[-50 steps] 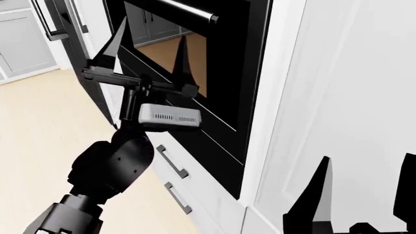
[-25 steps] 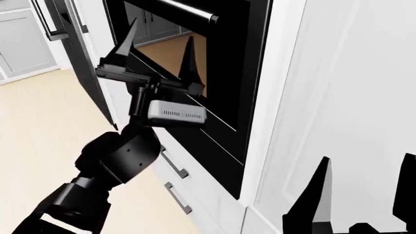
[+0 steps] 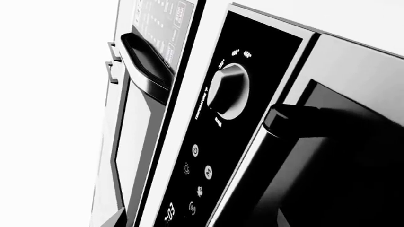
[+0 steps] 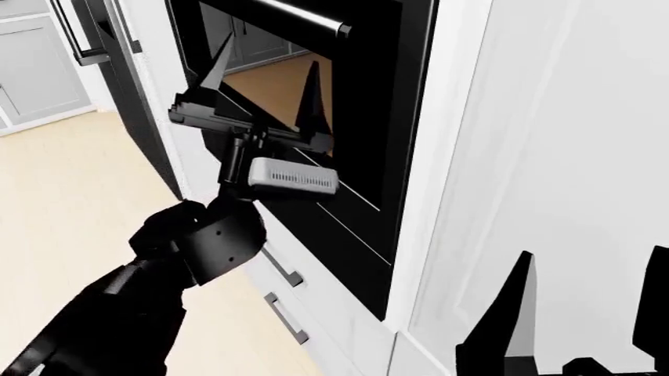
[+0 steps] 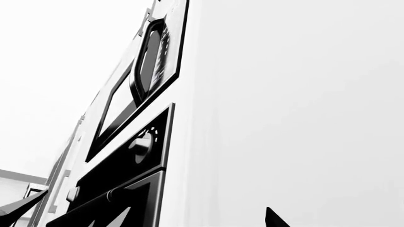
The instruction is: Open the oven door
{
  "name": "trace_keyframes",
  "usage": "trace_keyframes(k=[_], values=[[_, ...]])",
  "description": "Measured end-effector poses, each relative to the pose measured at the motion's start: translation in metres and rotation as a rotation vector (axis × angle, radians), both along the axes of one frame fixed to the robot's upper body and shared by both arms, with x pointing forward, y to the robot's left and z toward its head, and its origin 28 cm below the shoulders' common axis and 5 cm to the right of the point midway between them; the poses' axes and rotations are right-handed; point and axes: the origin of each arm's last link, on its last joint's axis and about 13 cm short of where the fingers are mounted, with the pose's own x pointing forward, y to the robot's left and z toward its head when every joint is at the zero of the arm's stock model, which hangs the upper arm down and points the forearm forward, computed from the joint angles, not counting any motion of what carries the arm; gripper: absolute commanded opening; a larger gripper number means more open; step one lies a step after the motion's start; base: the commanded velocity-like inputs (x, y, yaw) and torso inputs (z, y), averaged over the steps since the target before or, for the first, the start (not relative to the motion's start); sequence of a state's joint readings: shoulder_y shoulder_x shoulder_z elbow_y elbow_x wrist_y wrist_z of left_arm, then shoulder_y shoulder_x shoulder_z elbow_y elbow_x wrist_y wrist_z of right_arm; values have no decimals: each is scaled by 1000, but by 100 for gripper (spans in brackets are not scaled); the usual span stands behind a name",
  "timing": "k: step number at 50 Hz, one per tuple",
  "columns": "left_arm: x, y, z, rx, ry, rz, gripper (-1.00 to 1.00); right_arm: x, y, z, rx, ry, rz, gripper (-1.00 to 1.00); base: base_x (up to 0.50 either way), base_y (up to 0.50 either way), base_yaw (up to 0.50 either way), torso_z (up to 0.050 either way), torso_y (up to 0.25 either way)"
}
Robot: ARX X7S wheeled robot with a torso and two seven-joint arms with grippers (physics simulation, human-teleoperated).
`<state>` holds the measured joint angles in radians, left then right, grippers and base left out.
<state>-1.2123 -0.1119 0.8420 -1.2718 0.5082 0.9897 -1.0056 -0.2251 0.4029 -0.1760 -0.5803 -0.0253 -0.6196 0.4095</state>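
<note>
The oven door (image 4: 361, 157) is a glossy black panel with a dark glass window, and it looks flush with the white cabinet. Its black bar handle (image 4: 303, 17) runs across the top; one end of the handle (image 3: 296, 118) shows close in the left wrist view, beside the control knob (image 3: 228, 92). My left gripper (image 4: 263, 78) is open in front of the window, just below the handle. Its fingers point up and hold nothing. My right gripper (image 4: 585, 313) is open low at the right, facing the white panel, away from the door.
Two white drawer fronts with black handles (image 4: 277, 265) sit below the oven. A black refrigerator door (image 4: 115, 70) stands at the left over light wooden floor (image 4: 74, 188). A tall white cabinet panel (image 4: 544, 157) fills the right. A microwave handle (image 3: 148, 64) is above the oven.
My left gripper has risen and shifted right, closer to the oven's handle, staying open. The right gripper has not moved.
</note>
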Motion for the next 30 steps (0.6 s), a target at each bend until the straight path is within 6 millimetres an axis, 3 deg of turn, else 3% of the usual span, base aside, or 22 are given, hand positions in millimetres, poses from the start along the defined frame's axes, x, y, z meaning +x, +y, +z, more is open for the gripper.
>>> trace_keyframes(k=[30], values=[[3, -4, 5, 15, 8, 4, 100, -1, 0, 0, 2, -3, 6, 100, 0, 0, 0, 0, 0]])
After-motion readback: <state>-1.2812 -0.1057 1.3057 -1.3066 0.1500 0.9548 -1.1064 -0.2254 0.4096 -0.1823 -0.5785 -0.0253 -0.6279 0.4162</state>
